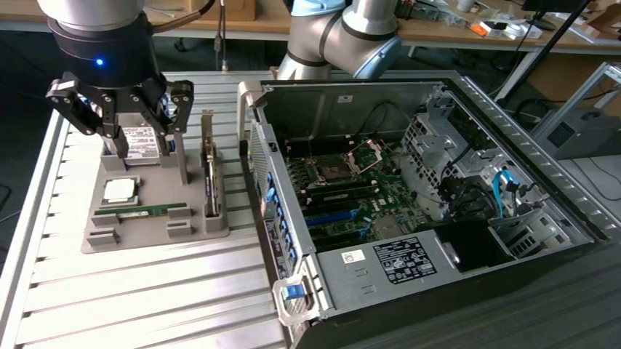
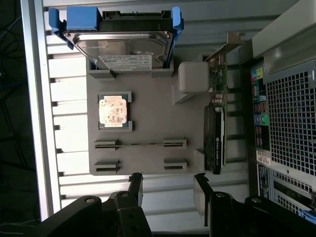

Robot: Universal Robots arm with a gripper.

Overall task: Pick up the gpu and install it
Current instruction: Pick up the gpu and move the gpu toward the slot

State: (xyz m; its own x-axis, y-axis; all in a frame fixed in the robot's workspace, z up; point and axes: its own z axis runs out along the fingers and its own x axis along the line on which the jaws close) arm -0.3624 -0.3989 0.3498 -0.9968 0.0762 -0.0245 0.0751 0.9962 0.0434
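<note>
Jaws released, grasping nothing, hanging above the grey holder (image 1: 145, 234) on the worktop (image 1: 145, 298). Graphics card (image 1: 209, 173) stands on edge in the holder, beside the open computer case (image 1: 335, 287).

grey tray (image 1: 145, 236) on a table (image 1: 145, 305) of pale silver ribbed slats. at the tray's edge nearest the computer (image 1: 339, 94), the gpu (image 2: 216, 128) — green board, black cover, silver bracket. hard drive (image 2: 123, 47) silver, white label, blue frame. black gripper (image 1: 145, 142), blue light.
</note>
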